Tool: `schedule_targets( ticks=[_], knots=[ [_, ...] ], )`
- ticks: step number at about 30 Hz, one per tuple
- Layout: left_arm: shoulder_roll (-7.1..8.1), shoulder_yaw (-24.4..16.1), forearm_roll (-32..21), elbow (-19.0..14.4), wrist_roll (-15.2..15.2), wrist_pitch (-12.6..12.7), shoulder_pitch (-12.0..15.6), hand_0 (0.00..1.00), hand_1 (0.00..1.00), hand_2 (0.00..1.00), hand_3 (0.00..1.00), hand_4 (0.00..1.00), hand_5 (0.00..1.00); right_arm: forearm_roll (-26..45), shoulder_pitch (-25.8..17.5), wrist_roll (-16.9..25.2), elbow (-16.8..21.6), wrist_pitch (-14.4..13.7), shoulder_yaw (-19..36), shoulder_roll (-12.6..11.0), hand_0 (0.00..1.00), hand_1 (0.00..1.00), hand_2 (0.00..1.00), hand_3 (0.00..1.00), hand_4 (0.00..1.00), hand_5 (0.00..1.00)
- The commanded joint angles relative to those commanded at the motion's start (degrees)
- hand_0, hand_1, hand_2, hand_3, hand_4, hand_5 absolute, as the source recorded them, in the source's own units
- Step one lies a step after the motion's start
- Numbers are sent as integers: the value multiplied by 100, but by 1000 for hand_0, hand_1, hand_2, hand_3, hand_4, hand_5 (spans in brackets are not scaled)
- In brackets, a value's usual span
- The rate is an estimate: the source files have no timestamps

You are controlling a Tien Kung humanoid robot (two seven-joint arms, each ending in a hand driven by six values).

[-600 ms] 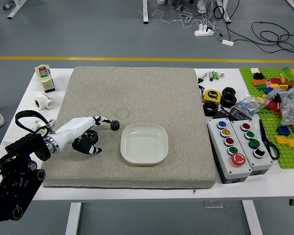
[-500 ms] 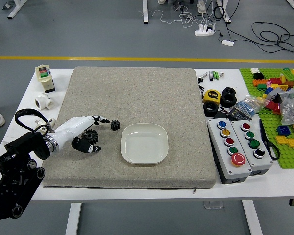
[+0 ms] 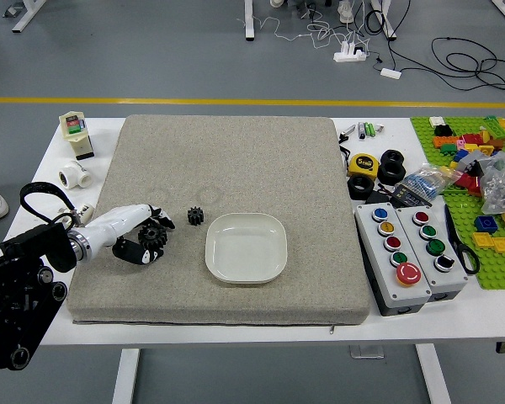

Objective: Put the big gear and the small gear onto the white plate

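The big gear (image 3: pixel 154 236) is grasped by the left hand (image 3: pixel 133 224), gripped between its fingers and thumb. The small gear (image 3: pixel 195 216) is seated on the mat (image 3: pixel 236 160) near the fingertips, to their right, and the plate (image 3: pixel 246 248) is placed farther right of the hand.

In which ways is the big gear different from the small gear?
The big gear is clearly wider than the small gear. The big gear is between the fingers of the left robot hand, while the small gear lies free on the grey mat, nearer to the plate. Both are black and toothed, and neither is on the plate.
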Motion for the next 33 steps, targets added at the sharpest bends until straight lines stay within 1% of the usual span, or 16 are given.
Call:
schedule_targets(
  ticks=[4, 5, 10, 11, 16, 17, 22, 23, 33],
  knots=[
    [14, -28, 0, -77, 56, -102, 7, 610, 666, 737, 673, 652, 2, 3, 2, -1, 0, 0, -2, 0, 656, 669, 745, 556, 750, 610],
    [15, -28, 0, -89, 68, -105, 6, 458, 544, 614, 612, 393, 2, 2, 3, -1, 0, 0, -2, 1, 657, 669, 745, 556, 751, 610],
    [30, -9, 0, -179, 163, -37, -9, 458, 544, 614, 612, 393, 2, 6, 6, -3, 0, -1, -9, 1, 657, 669, 745, 556, 751, 610],
    [31, -2, 0, -195, 173, 0, -12, 322, 430, 502, 568, 8, 2, 11, 6, -3, 0, -1, -12, 0, 657, 669, 746, 556, 751, 610],
    [32, 35, 0, -242, 207, 104, -13, 322, 430, 502, 568, 8, 2, 27, 9, 0, 0, -3, -26, -3, 657, 669, 746, 556, 751, 610],
    [30, 38, 0, -245, 214, 135, -13, 293, 339, 417, 510, 2, 2, 27, 9, 0, 0, -1, -28, -4, 657, 669, 746, 555, 752, 612],
    [38, 24, 0, -271, 197, 182, -8, 293, 339, 417, 510, 2, 2, 34, 15, 0, 0, -1, -34, -5, 657, 669, 746, 555, 752, 612],
    [39, 20, 0, -284, 195, 191, -5, 275, 327, 412, 498, 2, 2, 36, 15, 0, 0, -1, -35, -4, 657, 669, 746, 556, 752, 611],
    [33, 110, 0, -571, 141, 406, -18, 272, 319, 401, 493, 2, 2, 29, 22, -1, 0, 0, -37, -4, 657, 670, 746, 556, 752, 612]
  ],
)
